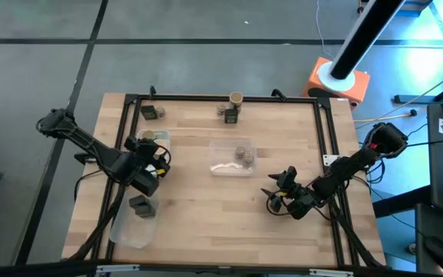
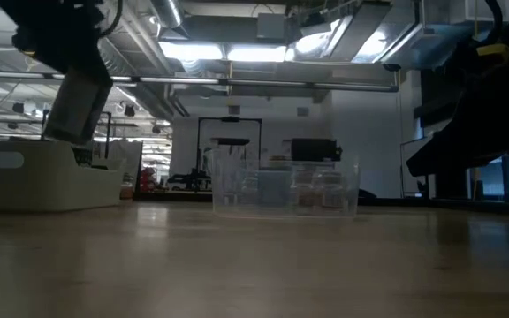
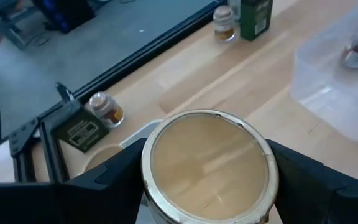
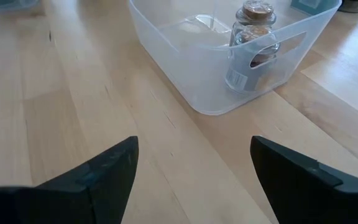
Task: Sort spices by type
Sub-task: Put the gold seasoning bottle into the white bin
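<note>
My left gripper (image 1: 151, 163) is shut on a tan-topped cylindrical jar (image 3: 207, 165) over the left side of the table, above a clear tray (image 1: 154, 141). It shows raised in the low view (image 2: 72, 102). My right gripper (image 1: 281, 191) is open and empty just above the tabletop, right of the middle clear tray (image 1: 231, 158), which holds two small round jars (image 4: 253, 37). A dark packet (image 1: 139, 205) lies in the near-left tray (image 1: 133, 223). At the far edge stand a dark packet (image 1: 149, 112), a tan-topped jar (image 1: 236, 98) and another packet (image 1: 231, 115). My left gripper pinches the jar between its two fingers (image 3: 104, 180), one on each opposite side of the jar's wall just under the lid's rim (image 3: 145, 171). The fingers slant down from above. The jar is lifted clear above the tray, lid up.
A small round jar (image 3: 104, 109) stands next to the far-left packet (image 3: 79, 130), and another (image 3: 224, 23) by the far-middle packet (image 3: 255, 17). A black frame (image 1: 221, 98) runs round the table. Bare wood lies between the middle tray and the near edge.
</note>
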`<state>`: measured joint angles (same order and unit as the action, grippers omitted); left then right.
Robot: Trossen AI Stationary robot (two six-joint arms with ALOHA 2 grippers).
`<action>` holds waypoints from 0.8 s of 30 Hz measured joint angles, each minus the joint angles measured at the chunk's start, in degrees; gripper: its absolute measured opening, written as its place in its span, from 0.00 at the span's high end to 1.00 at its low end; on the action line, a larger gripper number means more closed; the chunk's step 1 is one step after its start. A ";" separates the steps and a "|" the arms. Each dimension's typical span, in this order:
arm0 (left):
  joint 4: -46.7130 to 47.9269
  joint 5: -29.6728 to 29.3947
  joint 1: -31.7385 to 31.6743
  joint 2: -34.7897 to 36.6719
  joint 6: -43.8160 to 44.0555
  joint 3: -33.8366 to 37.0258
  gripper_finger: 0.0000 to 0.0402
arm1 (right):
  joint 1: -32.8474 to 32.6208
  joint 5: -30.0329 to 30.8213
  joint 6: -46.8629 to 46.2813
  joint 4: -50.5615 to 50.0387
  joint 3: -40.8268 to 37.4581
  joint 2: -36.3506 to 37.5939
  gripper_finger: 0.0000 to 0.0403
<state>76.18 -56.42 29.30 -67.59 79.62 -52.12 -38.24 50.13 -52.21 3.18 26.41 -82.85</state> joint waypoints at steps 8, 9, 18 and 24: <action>1.37 0.12 -0.02 0.00 6.96 5.82 0.34 | 0.00 0.02 0.00 0.00 0.00 0.02 0.23; 1.02 0.09 -0.02 0.00 7.39 6.61 0.34 | 0.00 0.02 0.00 0.00 0.00 0.02 0.23; -4.06 1.16 0.58 -0.02 8.42 13.81 0.33 | 0.00 0.43 0.00 -0.02 0.00 0.02 0.23; -7.83 2.60 1.62 -0.02 7.51 17.28 0.33 | 0.00 0.43 0.00 -0.04 0.00 0.02 0.23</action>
<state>68.35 -53.82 30.92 -67.61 87.13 -34.83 -38.24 50.57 -52.21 3.14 26.41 -82.83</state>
